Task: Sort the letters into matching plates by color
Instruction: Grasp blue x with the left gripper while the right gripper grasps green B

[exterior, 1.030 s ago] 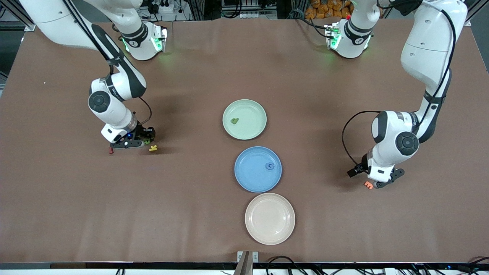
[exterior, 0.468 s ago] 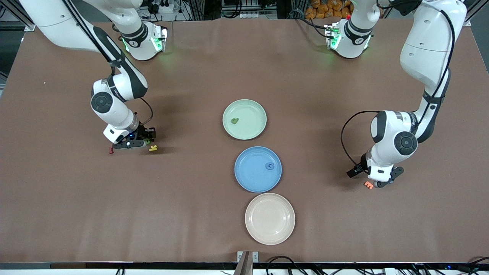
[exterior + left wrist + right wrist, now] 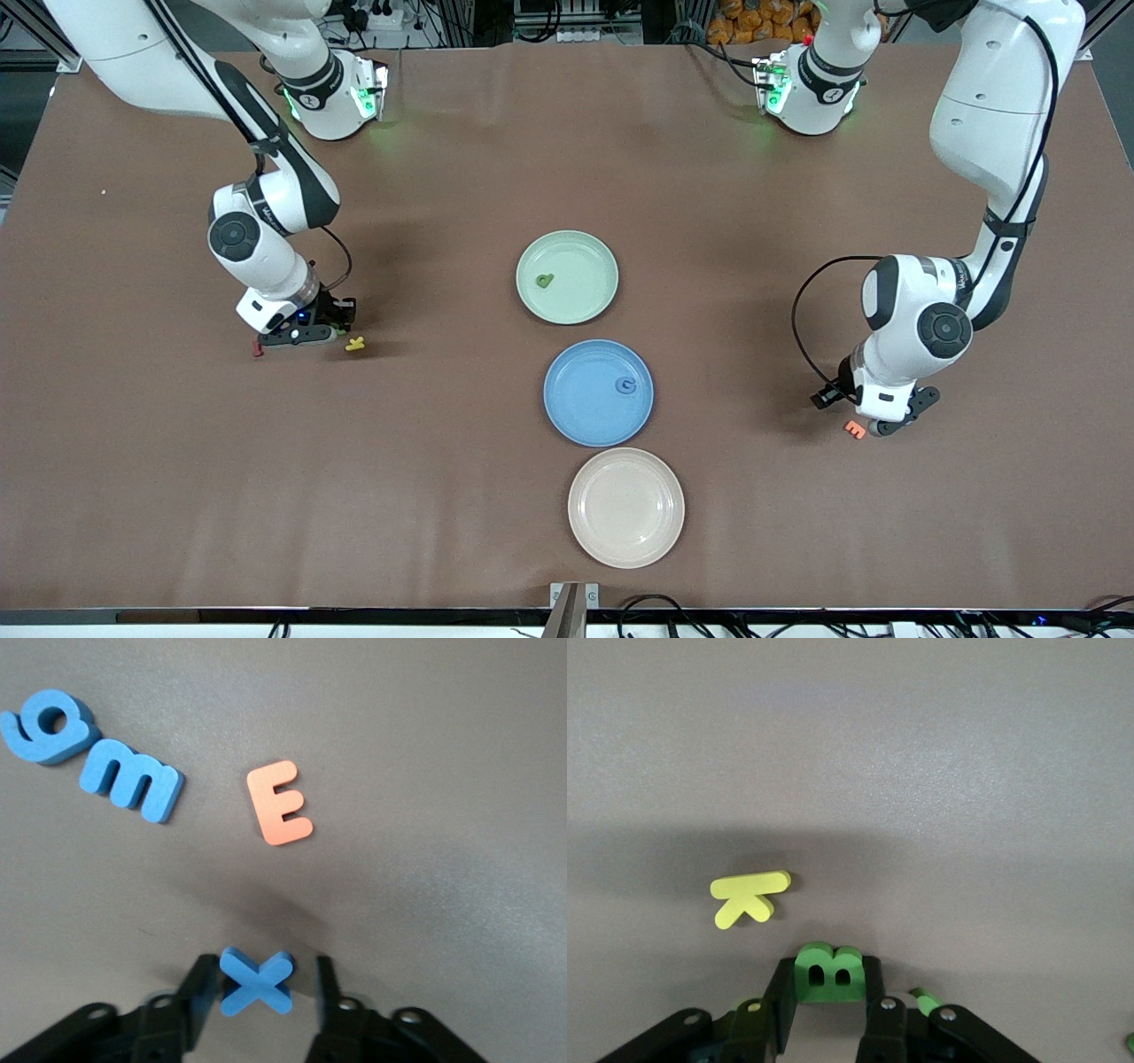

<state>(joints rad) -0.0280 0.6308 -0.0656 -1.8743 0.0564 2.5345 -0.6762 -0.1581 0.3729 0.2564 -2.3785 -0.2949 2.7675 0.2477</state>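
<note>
The right gripper [image 3: 828, 1014] has its fingers clenched on a green foam letter B [image 3: 829, 973] near the surface's right-arm edge — a thin pinch could let it twist free. The left gripper [image 3: 259, 1010] has fingers around a blue foam X [image 3: 256, 980] near the left-arm edge, one finger not touching — closing may skew it.

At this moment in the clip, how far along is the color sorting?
Done: one green letter lies in the green plate, one blue letter in the blue plate. In hand: the right gripper grips a green B; the left gripper straddles a blue X at table level. Left: a blue 9 and a blue m lie on the table; others, among them an orange E and a yellow letter, are visible too.
</note>
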